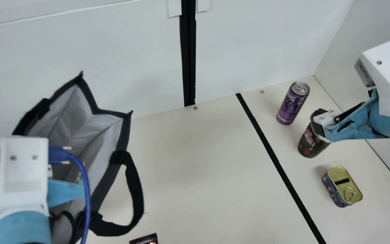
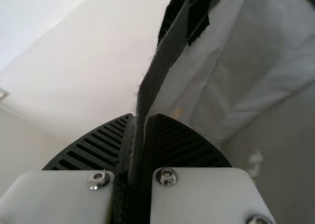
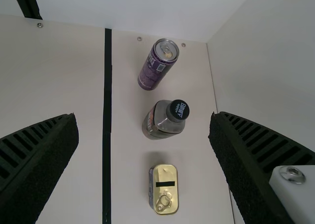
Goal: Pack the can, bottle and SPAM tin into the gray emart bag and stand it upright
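The left pincer (image 2: 142,117) held the gray cloth bag (image 1: 95,127). For packing, the wide right pincer (image 3: 143,116) had to squeeze the brown plastic bottle (image 3: 161,119).

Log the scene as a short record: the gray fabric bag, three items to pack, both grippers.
gray fabric bag: mouth open, main view's left
purple metal can: upright, unpacked
dark bottle with black cap: upright, unpacked, between can and tin
gold-lidded metal tin: lid up, unpacked
black strip: on the table, all three items to its right in main view
left gripper: closed on bag's edge
right gripper: open, over bottle
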Robot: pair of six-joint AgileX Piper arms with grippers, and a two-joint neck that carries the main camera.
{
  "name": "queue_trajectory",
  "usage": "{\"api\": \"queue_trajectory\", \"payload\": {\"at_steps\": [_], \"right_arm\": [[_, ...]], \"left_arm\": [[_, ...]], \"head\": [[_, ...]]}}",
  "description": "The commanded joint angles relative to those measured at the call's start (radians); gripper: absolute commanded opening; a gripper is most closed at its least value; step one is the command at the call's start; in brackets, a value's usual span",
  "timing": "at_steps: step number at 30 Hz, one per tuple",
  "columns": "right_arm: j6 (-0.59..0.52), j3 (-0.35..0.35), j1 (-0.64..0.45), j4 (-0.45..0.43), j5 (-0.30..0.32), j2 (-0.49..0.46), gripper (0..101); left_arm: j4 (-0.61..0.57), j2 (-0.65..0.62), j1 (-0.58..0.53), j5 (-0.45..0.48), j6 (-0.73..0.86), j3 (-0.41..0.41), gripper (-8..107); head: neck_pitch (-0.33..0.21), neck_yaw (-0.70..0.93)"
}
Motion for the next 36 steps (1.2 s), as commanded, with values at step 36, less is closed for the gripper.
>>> {"api": "queue_trajectory", "payload": {"at_steps": [36], "right_arm": [[0.000, 0.000, 0.000, 0.000, 0.000, 0.000, 95]], "left_arm": [[-0.486, 0.023, -0.132, -0.164, -0.094, 0.016, -8]], "head": [[-0.023, -0.002]]}}
